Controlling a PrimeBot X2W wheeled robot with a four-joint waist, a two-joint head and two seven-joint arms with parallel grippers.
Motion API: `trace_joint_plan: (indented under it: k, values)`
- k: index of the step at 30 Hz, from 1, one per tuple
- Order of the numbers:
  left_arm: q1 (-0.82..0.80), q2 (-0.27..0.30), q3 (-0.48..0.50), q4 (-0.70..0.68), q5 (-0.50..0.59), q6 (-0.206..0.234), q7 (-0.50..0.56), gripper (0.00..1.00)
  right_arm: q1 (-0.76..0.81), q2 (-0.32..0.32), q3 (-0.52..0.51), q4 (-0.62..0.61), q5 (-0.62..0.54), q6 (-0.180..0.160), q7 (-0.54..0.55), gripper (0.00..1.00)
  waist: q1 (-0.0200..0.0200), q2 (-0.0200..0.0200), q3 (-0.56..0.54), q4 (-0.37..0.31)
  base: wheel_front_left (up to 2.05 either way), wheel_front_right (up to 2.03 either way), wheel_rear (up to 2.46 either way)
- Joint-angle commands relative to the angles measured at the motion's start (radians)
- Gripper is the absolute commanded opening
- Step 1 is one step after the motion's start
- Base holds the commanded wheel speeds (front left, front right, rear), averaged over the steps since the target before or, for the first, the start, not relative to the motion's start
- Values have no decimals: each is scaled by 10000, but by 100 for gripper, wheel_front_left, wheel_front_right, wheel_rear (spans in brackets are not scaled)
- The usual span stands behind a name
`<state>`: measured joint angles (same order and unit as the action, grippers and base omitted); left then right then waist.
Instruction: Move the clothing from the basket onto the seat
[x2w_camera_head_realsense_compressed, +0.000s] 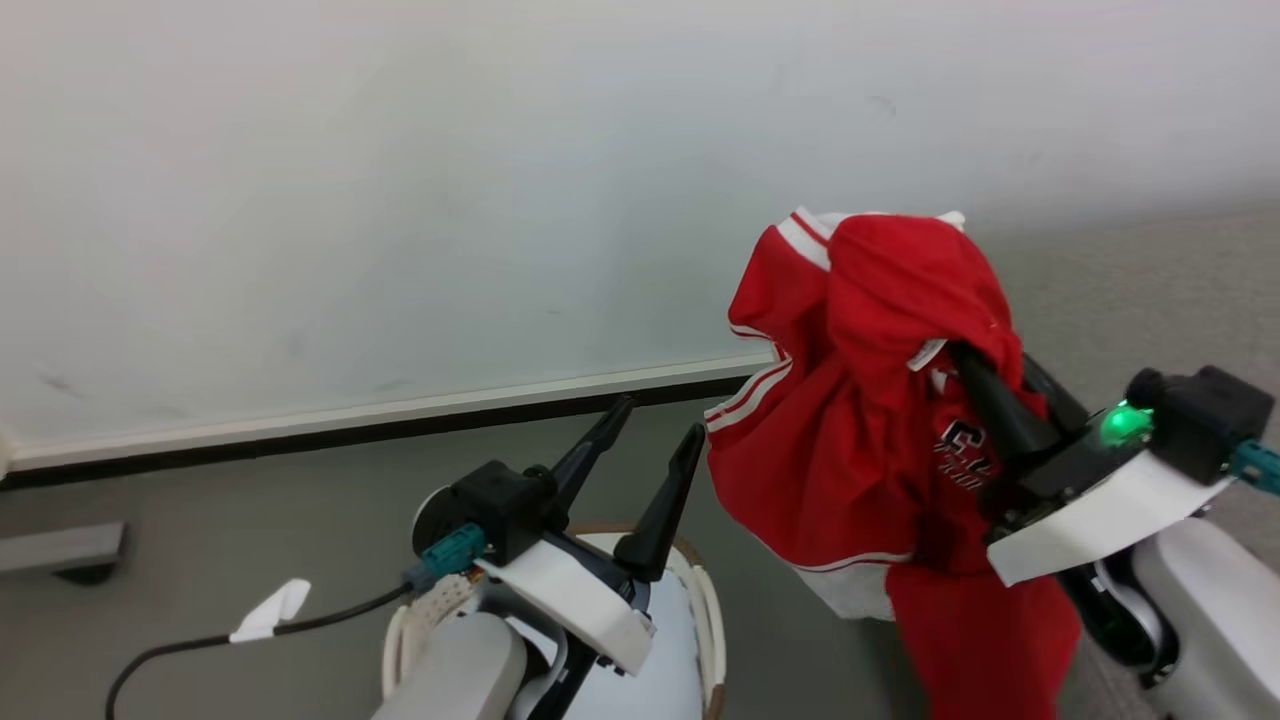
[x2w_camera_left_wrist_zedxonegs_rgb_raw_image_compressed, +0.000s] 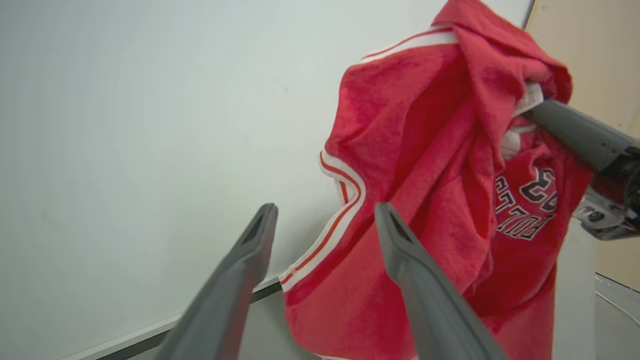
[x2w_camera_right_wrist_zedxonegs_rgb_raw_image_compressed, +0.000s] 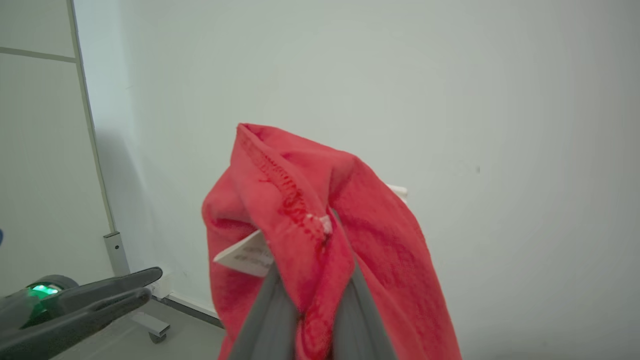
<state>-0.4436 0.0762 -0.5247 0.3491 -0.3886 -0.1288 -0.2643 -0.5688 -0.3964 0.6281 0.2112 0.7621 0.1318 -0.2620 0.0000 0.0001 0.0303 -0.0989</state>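
The clothing (x2w_camera_head_realsense_compressed: 850, 440) is held up in the air by the right hand (x2w_camera_head_realsense_compressed: 965, 365); it is out of the basket (x2w_camera_head_realsense_compressed: 700, 590) and not yet on any seat. The right hand is closed on a bunch of the red cloth near the top, by the white tag; in the right wrist view the cloth (x2w_camera_right_wrist_zedxonegs_rgb_raw_image_compressed: 310, 200) is seen pinched between the two fingers (x2w_camera_right_wrist_zedxonegs_rgb_raw_image_compressed: 270, 320). From that pinch the clothing hangs down long and loose, so its long way runs up and down; the bottom end is cut off by the lower edge of the head view.

The left hand (x2w_camera_head_realsense_compressed: 650, 445) is open and nothing is held in it; its fingers are spread wide, just beside the left edge of the clothing; whether that edge is touched cannot be told. The basket is seen on the floor under the left arm, to the left of the hanging cloth.

A grey, rough patch (x2w_camera_head_realsense_compressed: 1150, 280) is seen on the far right, past the right hand; it is judged to be the seat, though that cannot be told for sure. If so, the clothing must be carried further right, and the right arm is the nearer one.
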Motion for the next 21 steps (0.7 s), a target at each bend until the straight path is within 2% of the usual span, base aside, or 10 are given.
trace_joint_plan:
  k: [1,12,21]
  values:
    - [104,32,-55,-59,62,-21,-2,100,72,-143,-190,-143,-124,-21,-41,0,0,-1,52,-438,0,0,0]
    - [45,192,-598,-507,-34,-23,-2,100,538,-729,-1158,-952,-543,-21,-39,0,0,-1,188,-2087,0,0,0]
    - [-102,343,-1137,-658,-239,-10,-2,100,973,-912,-1724,-1380,-592,-21,-41,0,0,-1,388,-2811,0,0,0]
